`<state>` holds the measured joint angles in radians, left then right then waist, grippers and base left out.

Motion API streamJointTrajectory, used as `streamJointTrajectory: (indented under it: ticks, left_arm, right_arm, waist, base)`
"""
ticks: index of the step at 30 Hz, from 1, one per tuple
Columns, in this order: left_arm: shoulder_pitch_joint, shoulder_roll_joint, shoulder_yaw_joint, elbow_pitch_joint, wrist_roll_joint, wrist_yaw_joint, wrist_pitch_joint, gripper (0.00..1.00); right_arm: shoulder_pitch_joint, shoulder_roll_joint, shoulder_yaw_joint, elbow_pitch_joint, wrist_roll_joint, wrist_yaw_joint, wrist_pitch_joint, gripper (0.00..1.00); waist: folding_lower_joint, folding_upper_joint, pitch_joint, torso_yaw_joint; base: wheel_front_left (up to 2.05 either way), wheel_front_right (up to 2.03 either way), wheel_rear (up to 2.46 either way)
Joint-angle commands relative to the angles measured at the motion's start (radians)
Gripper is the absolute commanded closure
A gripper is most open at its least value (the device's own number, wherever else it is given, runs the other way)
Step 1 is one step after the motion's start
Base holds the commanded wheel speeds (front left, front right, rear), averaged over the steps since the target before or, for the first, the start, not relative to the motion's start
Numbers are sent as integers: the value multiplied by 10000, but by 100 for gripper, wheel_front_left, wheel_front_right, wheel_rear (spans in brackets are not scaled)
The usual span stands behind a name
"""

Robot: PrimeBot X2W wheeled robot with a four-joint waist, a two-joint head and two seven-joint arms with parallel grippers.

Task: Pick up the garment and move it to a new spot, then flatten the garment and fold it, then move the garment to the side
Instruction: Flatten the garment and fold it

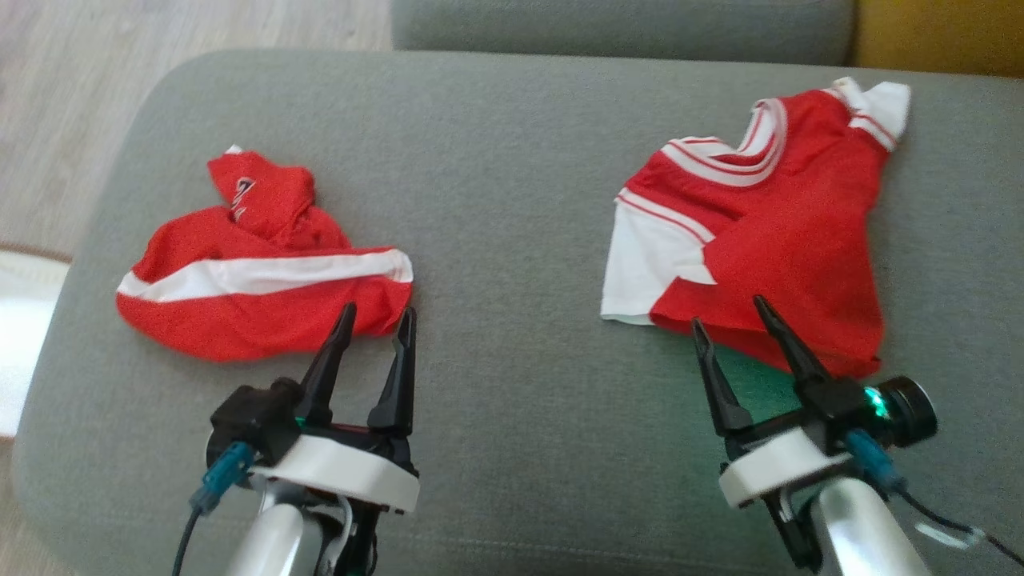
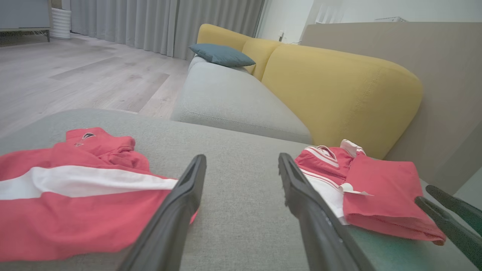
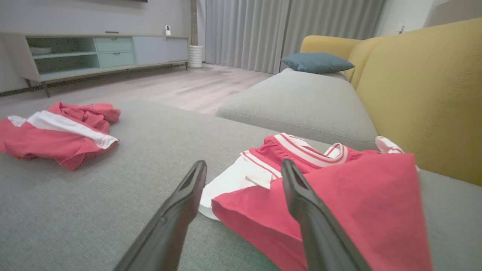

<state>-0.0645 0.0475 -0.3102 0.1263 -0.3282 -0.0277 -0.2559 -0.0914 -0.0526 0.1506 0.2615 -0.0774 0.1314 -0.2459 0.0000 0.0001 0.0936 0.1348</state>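
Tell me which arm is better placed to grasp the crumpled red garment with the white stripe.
Left, most likely. The open left gripper is at the near edge of that crumpled red garment; the right gripper is across the grey cushion, by the rumpled red-and-white shirt.

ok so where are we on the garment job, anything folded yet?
Not yet, apparently: the red-and-white jersey lies rumpled on the grey cushion. In hand: nothing. The left gripper and the right gripper are both open and empty. Left to do: the jersey isn't folded yet, and the red shorts lie crumpled, not flattened or folded.
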Motion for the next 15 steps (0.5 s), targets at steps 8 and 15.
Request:
streamJointTrajectory:
  ticks: [8,15]
  left_arm:
    - [-683,28,136,-338,-136,13,-59,0]
    - [-808,28,101,-351,-196,63,-59,0]
  right_arm:
    - [-1380,23,-296,1417,-1879,-7,121,0]
    - [-1787,23,-806,2510,-2750,-7,176,0]
  waist:
    - [0,-1,726,916]
    - [0,-1,1016,1191]
  base:
    - [0,0,0]
    - [0,0,0]
